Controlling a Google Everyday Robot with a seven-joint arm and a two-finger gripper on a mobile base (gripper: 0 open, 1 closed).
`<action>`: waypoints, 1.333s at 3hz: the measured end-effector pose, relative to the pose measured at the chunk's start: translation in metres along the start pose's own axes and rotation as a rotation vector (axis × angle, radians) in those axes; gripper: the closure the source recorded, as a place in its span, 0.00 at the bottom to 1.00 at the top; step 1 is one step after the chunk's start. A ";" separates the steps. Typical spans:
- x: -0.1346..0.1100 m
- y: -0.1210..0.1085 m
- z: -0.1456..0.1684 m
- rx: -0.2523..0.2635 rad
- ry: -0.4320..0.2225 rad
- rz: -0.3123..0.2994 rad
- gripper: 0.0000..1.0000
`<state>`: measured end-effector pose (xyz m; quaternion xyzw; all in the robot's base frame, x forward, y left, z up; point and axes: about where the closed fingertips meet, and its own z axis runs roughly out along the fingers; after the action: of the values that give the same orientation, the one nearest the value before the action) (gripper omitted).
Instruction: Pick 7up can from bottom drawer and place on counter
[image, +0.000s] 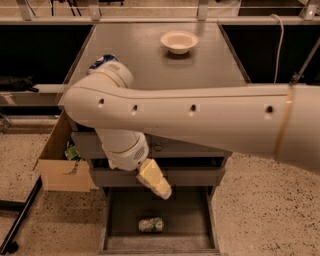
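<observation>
The 7up can (151, 224), silvery with green markings, lies on its side on the floor of the open bottom drawer (186, 220), near the middle front. My gripper (156, 183) hangs from the big white arm in front of the upper drawer fronts. It points down and right, a short way above the can and not touching it. It holds nothing that I can see. The counter (145, 60) is the grey cabinet top behind the arm.
A white bowl (179, 41) stands at the back of the counter. A blue and white can (102, 61) shows at the counter's left edge, partly behind the arm. An open cardboard box (62, 167) stands on the floor left of the cabinet. A black stand leg (20, 220) lies at the lower left.
</observation>
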<state>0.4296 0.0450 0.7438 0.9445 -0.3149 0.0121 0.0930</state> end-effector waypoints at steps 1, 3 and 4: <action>-0.008 -0.007 0.037 -0.058 -0.084 -0.015 0.00; -0.002 -0.007 0.068 -0.103 -0.113 -0.013 0.00; 0.003 0.034 0.142 -0.221 -0.205 0.015 0.00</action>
<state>0.4062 -0.0092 0.6101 0.9224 -0.3294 -0.1183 0.1636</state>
